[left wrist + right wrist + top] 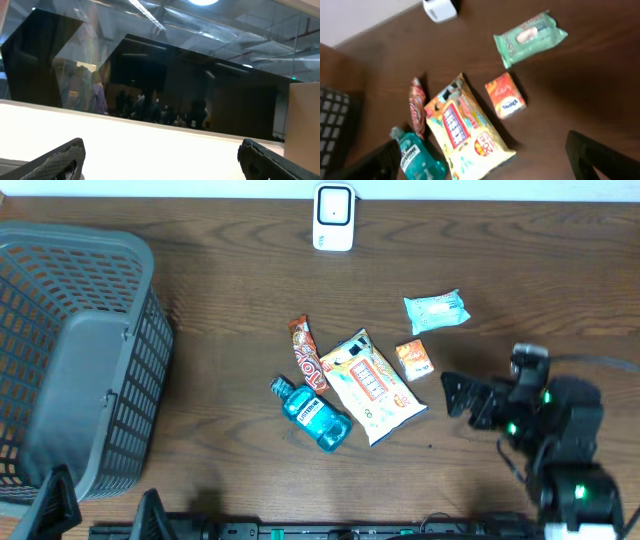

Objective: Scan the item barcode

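Observation:
The white barcode scanner [333, 217] [440, 9] stands at the table's far edge. In mid-table lie a teal mouthwash bottle [315, 415] [417, 160], a yellow candy bag [372, 385] [465, 125], a red candy bar [308, 353] [417, 107], a small orange box [414, 360] [506, 95] and a green wipes pack [436, 311] [530, 37]. My right gripper [456, 395] [482, 145] hovers open just right of the yellow bag, holding nothing. My left gripper [100, 510] [161, 146] is open and empty at the near left edge, its camera facing dark windows.
A large grey plastic basket [80, 360] [335, 120] fills the left side of the table. Bare brown tabletop [230, 290] lies between the basket, the scanner and the items.

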`<state>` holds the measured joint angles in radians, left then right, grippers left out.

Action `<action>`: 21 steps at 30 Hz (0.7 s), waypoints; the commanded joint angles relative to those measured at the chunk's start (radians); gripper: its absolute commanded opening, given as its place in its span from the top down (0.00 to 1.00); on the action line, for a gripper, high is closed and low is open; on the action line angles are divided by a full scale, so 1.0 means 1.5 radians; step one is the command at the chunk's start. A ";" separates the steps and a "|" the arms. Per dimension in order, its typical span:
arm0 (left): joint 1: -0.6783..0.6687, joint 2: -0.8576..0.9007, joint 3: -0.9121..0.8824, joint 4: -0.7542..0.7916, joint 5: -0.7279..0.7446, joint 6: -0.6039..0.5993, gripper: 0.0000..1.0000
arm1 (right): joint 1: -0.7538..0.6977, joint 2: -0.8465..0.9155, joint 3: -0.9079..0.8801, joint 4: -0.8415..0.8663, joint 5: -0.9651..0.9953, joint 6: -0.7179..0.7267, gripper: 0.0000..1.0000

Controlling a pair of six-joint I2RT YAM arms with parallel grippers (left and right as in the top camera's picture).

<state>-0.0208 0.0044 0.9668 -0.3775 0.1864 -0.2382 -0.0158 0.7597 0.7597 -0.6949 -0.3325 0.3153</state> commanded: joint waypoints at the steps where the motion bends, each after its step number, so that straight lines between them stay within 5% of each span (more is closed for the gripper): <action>1: -0.002 -0.001 -0.004 0.006 -0.036 0.006 0.02 | -0.002 0.068 0.055 -0.007 -0.033 -0.034 0.01; 6: -0.002 -0.001 -0.005 0.005 -0.058 0.006 0.02 | -0.002 0.136 0.061 0.033 -0.112 -0.026 0.02; 8: -0.002 -0.001 -0.005 0.003 -0.058 0.006 0.02 | -0.002 0.164 0.061 0.055 -0.134 -0.007 0.15; 10: -0.002 -0.001 -0.005 0.000 -0.058 0.006 0.02 | -0.002 0.191 0.061 0.062 -0.114 0.095 0.03; 13: -0.002 -0.001 -0.005 -0.005 -0.058 0.006 0.02 | -0.002 0.252 0.057 0.049 -0.083 0.301 0.01; 17: -0.002 -0.001 -0.005 -0.006 -0.058 0.006 0.02 | -0.002 0.357 0.052 0.056 -0.027 0.435 0.12; 21: -0.002 -0.001 -0.005 -0.006 -0.058 0.006 0.02 | -0.002 0.472 0.052 0.116 -0.054 0.444 0.26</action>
<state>-0.0208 0.0044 0.9623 -0.3889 0.1047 -0.2379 -0.0158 1.3762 0.8349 -0.5556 -0.4110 0.8566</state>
